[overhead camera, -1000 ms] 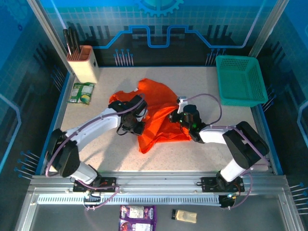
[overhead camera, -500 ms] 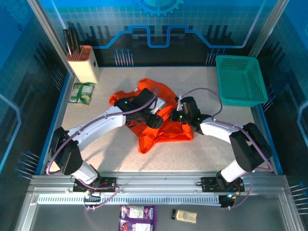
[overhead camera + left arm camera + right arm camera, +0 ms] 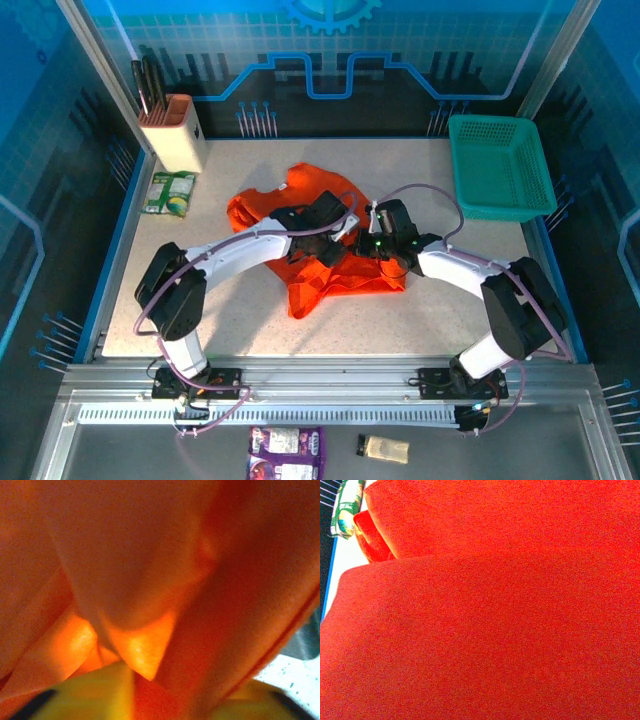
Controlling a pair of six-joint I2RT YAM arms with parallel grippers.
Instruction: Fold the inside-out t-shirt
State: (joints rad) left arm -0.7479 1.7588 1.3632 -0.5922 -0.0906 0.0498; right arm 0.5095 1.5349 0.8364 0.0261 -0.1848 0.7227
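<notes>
- Nearest me, both arms are reaching in from the near edge and meeting over the middle of the table (image 3: 430, 310), with their heads crowding close together.
- The t-shirt (image 3: 318, 186) is lying mid-table in a crumpled heap, one tail trailing toward me. It's nowhere near flat, so I'm reckoning the fold is barely started.
- The left gripper (image 3: 338, 222) is sitting down in the cloth. Its wrist cam is showing orange folds right up against the lens and blurry yellow fingers (image 3: 100, 690) at the bottom, so I honestly can't tell if it's pinching anything.
- The right gripper (image 3: 373, 238) is squeezed closed and buried in fabric. I'm guessing it's got a fold, but I can't confirm that.
- What's worrying me: with the two working this close, they could be bumping each other or grabbing the same layers, and then any pull is just bunching the heap tighter. A thin pinch could also be slipping out on the lift.
- Farther back, the basket (image 3: 498, 165) is sitting far right, and the knife block (image 3: 175, 130) and a packet (image 3: 168, 192) far left. Dragging cloth leftward could be sweeping that packet along.
</notes>
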